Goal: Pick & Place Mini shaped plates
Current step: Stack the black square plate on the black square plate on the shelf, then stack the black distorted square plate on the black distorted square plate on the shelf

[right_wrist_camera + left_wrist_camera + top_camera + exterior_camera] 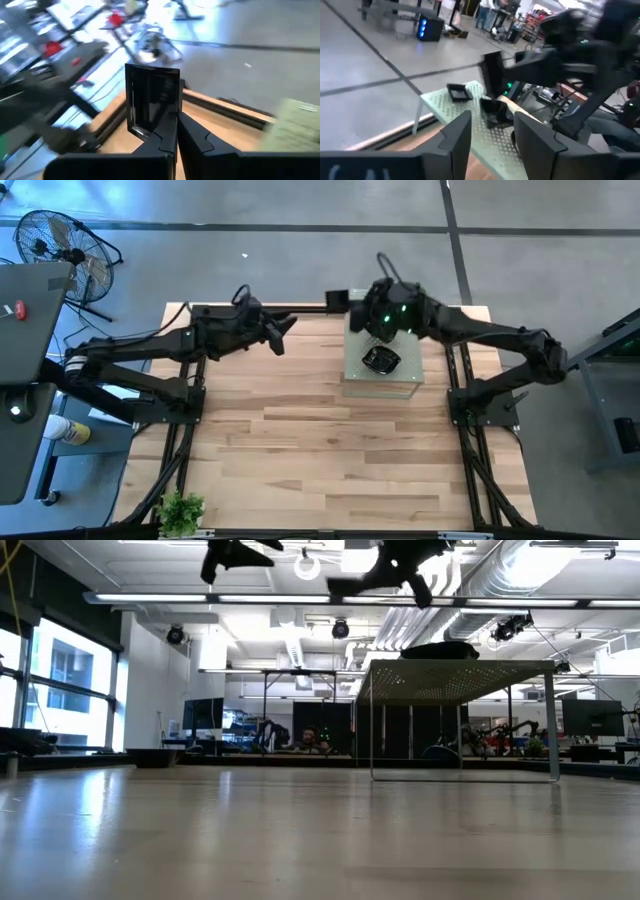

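My right gripper [174, 131] is raised over the far left corner of the pale green perforated board [400, 380] and is shut on a square glossy black mini plate [151, 100], also visible in the high view [337, 300]. More black mini plates lie spaced apart on the board [381, 360]; in the low view they sit on its top [440, 649]. My left gripper [492, 132] is open and empty. It hangs in the air left of the board [282, 330], pointing toward it. My right gripper pinches the square plate by one edge [159, 131] between its two fingers. The fingers reach roughly level toward the table's left side. The plate stands on edge beyond the fingertips, lifted clear of board and table.
The board stands on thin legs [372, 725] above the wooden table [320, 450] at its far middle. A small green plant [180, 510] sits at the near left corner. A fan [60, 245] and a desk stand on the floor to the left.
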